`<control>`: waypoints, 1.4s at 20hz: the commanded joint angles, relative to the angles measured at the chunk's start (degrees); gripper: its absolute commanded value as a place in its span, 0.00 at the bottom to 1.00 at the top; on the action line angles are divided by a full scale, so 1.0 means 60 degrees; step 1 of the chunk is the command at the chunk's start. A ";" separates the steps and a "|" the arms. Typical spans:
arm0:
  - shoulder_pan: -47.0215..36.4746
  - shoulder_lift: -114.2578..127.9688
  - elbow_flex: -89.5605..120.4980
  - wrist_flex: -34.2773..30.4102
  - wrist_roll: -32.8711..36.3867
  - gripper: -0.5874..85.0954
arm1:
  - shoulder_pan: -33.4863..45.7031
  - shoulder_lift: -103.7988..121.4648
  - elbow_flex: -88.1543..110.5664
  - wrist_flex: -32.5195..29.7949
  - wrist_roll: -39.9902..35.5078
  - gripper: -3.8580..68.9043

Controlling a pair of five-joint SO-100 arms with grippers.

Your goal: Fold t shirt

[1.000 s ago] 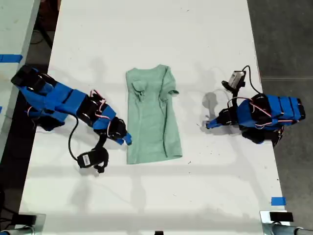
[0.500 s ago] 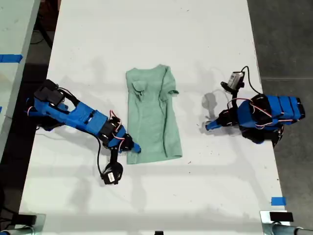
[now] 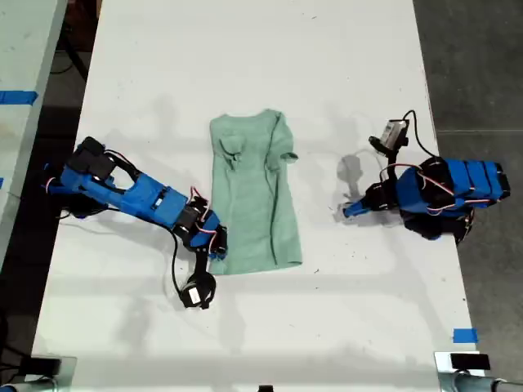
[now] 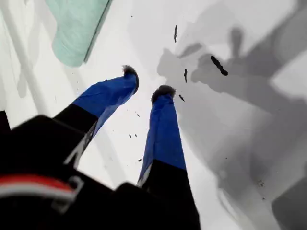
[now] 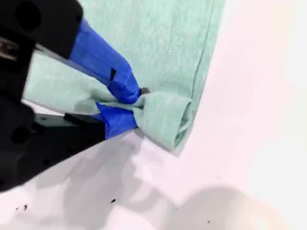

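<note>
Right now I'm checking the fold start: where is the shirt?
The shirt lies lengthwise at the middle of the table in the exterior view, its lower corner on that view's left pinched by my second gripper.

Both arms (image 3: 135,194) are blue with black joints, red-and-white wires, black cables, and blue-taped fingers (image 4: 163,129).

**Mint cloth, blue arms, white table**

The t shirt (image 3: 255,196) is a plain pale mint green with no print. My second gripper (image 5: 136,106) has blue-taped fingers on a black body, and pale green cloth bunches between them. My first gripper (image 4: 146,88) has the same blue fingers, dark and worn at the tips, on black. Both arms are bright blue with black parts and red-and-white wires. The table (image 3: 245,65) is white, flecked with small black marks, grey where shadows fall. Blue tape (image 3: 464,335) marks its edge at the exterior view's right. The floor (image 3: 474,65) is dark grey.
</note>
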 commanded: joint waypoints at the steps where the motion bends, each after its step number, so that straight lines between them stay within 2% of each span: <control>1: 0.0088 0.0073 -0.1348 0.0205 0.0161 0.00 | -0.0073 -0.0059 0.0015 0.0073 0.0000 0.20; 5: 0.0088 0.0059 -0.3706 0.0996 0.0483 0.00 | -0.0044 -0.0059 0.0015 0.0073 -0.0015 0.20; 9: -0.0498 0.0703 -0.3604 0.0381 0.1055 0.00 | -0.0015 -0.0059 0.0015 0.0073 -0.0029 0.20; 16: -0.1289 -0.0967 -0.3574 -0.2124 0.2036 0.00 | 0.0015 -0.0059 0.0015 0.0073 -0.0073 0.20; 22: -0.0571 -0.3311 -0.3589 -0.4834 0.1670 0.00 | 0.0000 -0.0059 0.0015 0.0073 -0.0146 0.20; 23: -0.0498 -0.3340 -0.3589 -0.4878 0.1670 0.02 | 0.0000 -0.0059 0.0015 0.0073 -0.0146 0.20; 24: -0.0454 -0.3237 -0.3604 -0.4526 0.1216 0.11 | 0.0015 -0.0059 0.0015 0.0073 -0.0161 0.20; 25: -0.0410 -0.3032 -0.3633 -0.3750 0.0396 0.21 | 0.0029 -0.0059 0.0015 0.0073 -0.0161 0.20; 26: -0.0410 -0.2783 -0.3647 -0.3018 -0.0029 0.26 | 0.0029 -0.0059 0.0015 0.0073 -0.0161 0.21; 28: -0.0439 -0.2227 -0.3647 -0.2095 -0.0015 0.29 | 0.0000 -0.0059 0.0015 0.0073 -0.0132 0.22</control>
